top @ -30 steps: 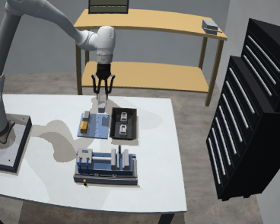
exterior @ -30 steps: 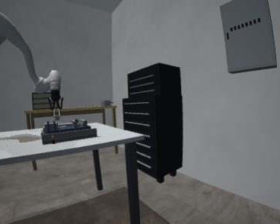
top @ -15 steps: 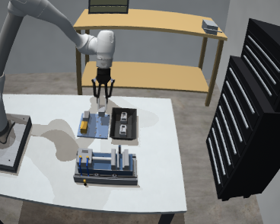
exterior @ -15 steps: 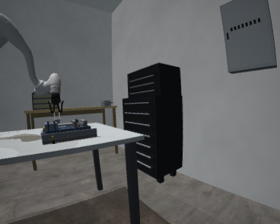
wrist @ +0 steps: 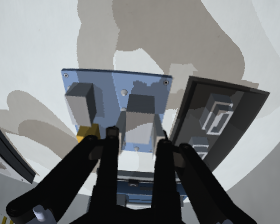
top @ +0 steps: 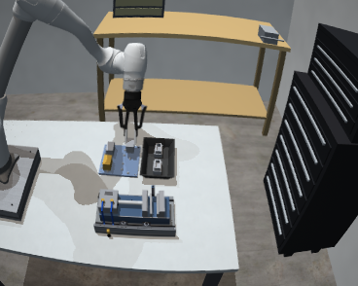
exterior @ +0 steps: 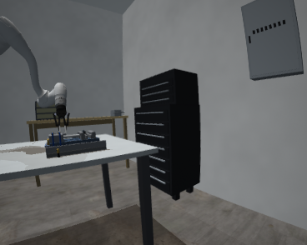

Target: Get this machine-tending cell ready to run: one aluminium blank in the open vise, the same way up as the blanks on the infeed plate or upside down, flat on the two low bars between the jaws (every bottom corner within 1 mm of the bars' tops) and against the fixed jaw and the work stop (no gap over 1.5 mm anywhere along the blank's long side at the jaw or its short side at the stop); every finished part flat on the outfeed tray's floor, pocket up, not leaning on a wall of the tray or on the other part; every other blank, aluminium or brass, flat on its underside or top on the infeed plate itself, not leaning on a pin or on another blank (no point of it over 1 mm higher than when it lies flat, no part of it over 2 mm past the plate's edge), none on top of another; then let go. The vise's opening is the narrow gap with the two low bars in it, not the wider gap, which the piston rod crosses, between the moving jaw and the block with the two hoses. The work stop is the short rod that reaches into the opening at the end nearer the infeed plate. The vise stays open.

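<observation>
A grey aluminium blank (wrist: 140, 123) is seen clamped between the two dark fingers of the gripper (top: 129, 127) in the centre of the wrist view; the fingers are drawn in to a narrow opening and stopped against the blank's two sides. In the top view the blank (top: 129, 136) is held above the far end of the blue infeed plate (top: 120, 165), just left of centre in the frame; whether it is touching the plate cannot be told.

At the left of the plate a second grey blank (top: 111, 146) is seen at the far corner, with a brass blank (top: 107, 160) just below it in the frame. In the wrist view these two appear to the left of the left finger, the grey one (wrist: 80, 99) above the brass one (wrist: 88, 132). No further grey block (top: 130, 150) is seen on the plate directly under the gripper.

To the right of the plate, just beside it, the black outfeed tray (top: 147, 160) is seen with two finished parts (top: 158, 147) lying inside, one above the other in the frame and apart.

Below the plate and tray in the frame, the vise (top: 135, 214) is seen on the white table (top: 202, 214), well apart from the gripper.
</observation>
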